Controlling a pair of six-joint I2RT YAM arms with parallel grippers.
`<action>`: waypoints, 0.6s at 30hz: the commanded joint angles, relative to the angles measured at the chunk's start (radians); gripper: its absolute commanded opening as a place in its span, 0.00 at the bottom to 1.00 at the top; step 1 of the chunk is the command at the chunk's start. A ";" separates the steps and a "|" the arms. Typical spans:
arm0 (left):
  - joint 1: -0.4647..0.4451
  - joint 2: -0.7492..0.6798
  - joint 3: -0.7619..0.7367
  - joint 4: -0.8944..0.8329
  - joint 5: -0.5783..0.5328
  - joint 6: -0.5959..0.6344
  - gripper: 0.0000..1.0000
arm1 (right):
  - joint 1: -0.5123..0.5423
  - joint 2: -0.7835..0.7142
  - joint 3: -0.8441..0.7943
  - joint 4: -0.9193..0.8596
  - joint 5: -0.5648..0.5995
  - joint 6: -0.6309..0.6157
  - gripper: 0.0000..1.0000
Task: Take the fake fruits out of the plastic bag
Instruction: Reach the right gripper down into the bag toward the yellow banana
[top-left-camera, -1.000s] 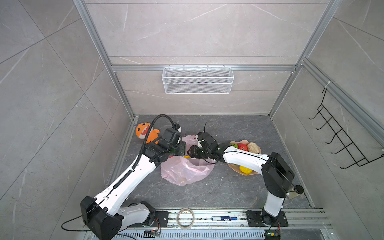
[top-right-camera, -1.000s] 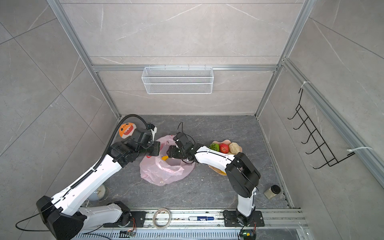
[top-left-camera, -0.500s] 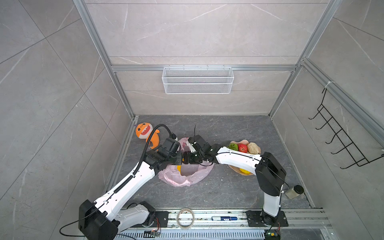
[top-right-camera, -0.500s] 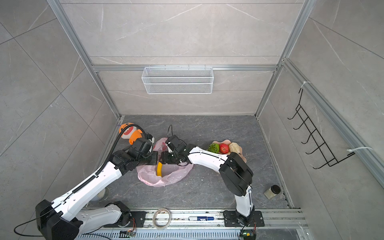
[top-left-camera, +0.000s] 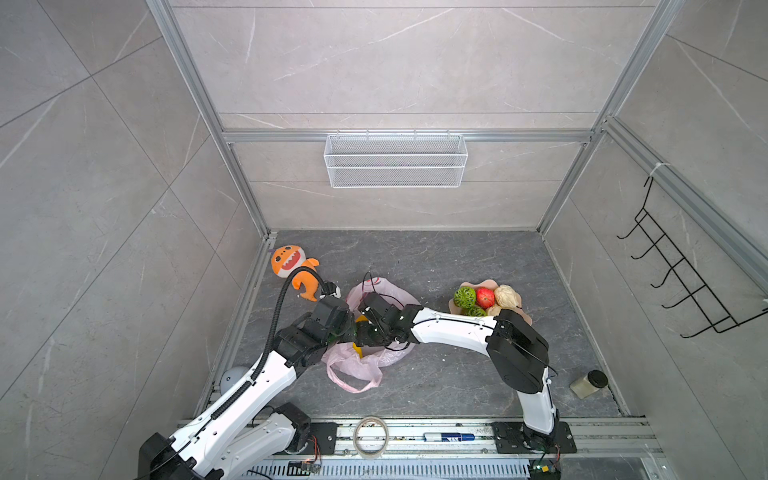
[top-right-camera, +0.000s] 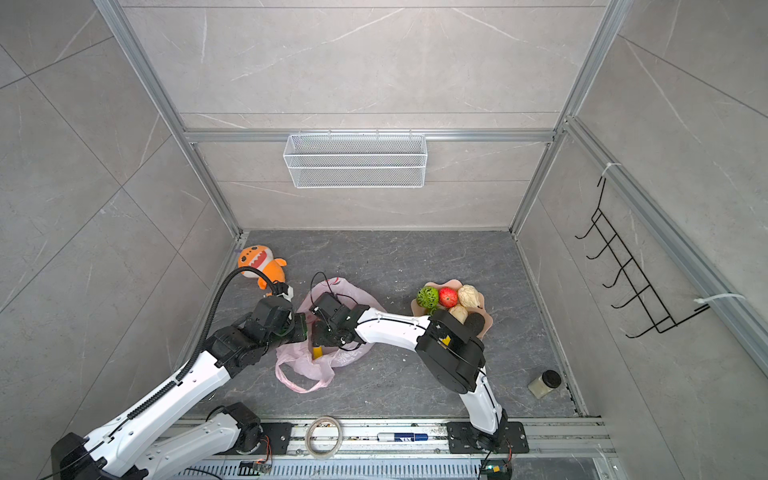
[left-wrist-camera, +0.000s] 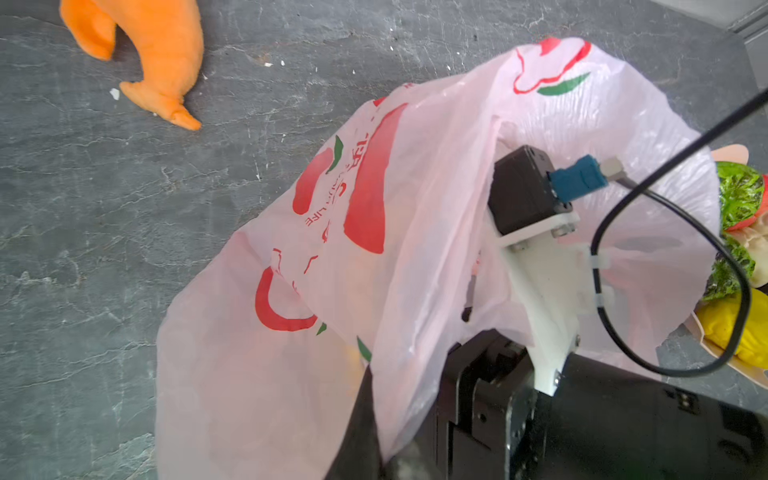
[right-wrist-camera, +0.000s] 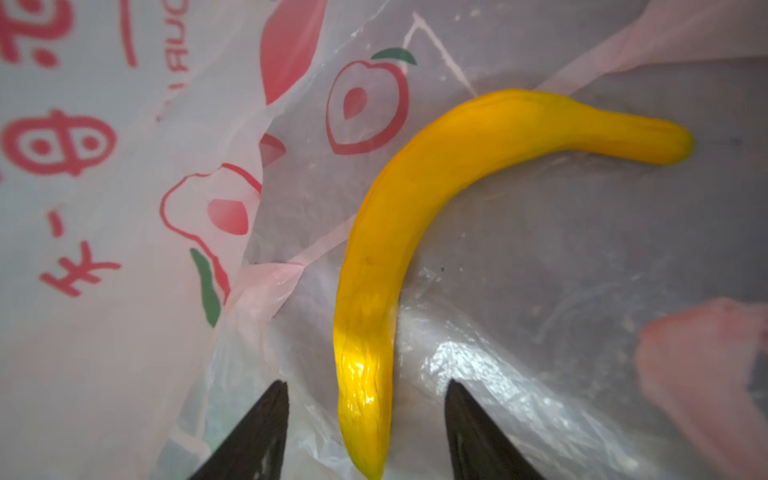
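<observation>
The step in hand is the grasp on the banana (right-wrist-camera: 415, 199), the only fruit I can see inside the plastic bag (left-wrist-camera: 291, 374). It lies flat on the bag's lower film on the grey surface, curving away from the right pincer (right-wrist-camera: 365, 384). That pincer is inside the bag's mouth with its jaws spread well wider than the fruit, 1 finger on each side of the banana's near tip, neither touching it. The left pincer (left-wrist-camera: 368, 378) is clamped tight on the bag's upper rim, lifting the film like a tent so the mouth gapes.

The next move, I judge, calls for easing in to a thicker part of the banana, closing, then backing out toward the peach scalloped bowl (top-left-camera: 478, 284), which already carries the green bumpy ball (top-left-camera: 464, 297) and the red apple (top-left-camera: 484, 297).

Loose printed film sags just beside 1 finger and could get pinched with the fruit. The 2 wrists sit almost touching over the bag, so the exit is narrow. Bare surface lies between bag and bowl.
</observation>
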 joint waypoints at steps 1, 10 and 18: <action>0.002 -0.022 0.001 -0.042 -0.039 -0.001 0.00 | 0.011 0.006 0.037 -0.051 0.100 0.072 0.63; 0.002 0.001 -0.023 -0.086 -0.046 0.005 0.00 | 0.010 0.060 0.173 -0.167 0.183 0.202 0.64; 0.001 -0.076 -0.111 -0.030 -0.069 -0.006 0.00 | 0.010 0.128 0.251 -0.240 0.182 0.285 0.63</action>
